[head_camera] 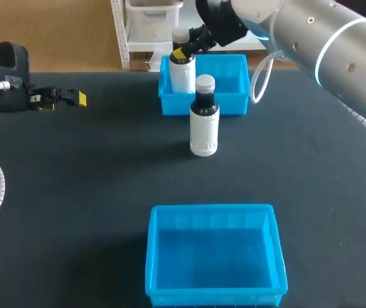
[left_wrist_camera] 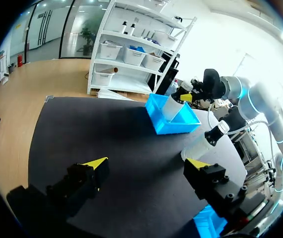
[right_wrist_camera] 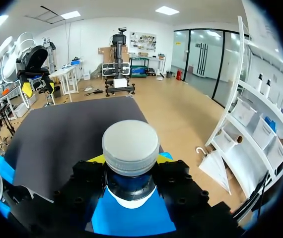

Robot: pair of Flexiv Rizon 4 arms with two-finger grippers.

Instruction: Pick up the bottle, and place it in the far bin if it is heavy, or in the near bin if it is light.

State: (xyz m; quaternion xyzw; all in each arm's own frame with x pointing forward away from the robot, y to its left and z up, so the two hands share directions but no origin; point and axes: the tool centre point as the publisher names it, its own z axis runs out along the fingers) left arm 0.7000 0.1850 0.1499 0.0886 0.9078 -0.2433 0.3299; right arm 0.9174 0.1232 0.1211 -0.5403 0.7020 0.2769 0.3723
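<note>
Black tabletop with a grey-capped white bottle held at the blue far bin.
The bottle's lower body sits inside the far bin's left end, and the right gripper is clamped on its dark neck. A second bottle stands upright just in front of that bin. The near bin lies well in front of it. The left gripper, fingers apart, hangs well to the far bin's left.

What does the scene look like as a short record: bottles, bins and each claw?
held bottle: gripped at the neck by right claw, lower part inside far bin
second bottle: upright on the table, between the bins
near bin: nothing in it
left claw: open, holding nothing, at the table's left
</note>
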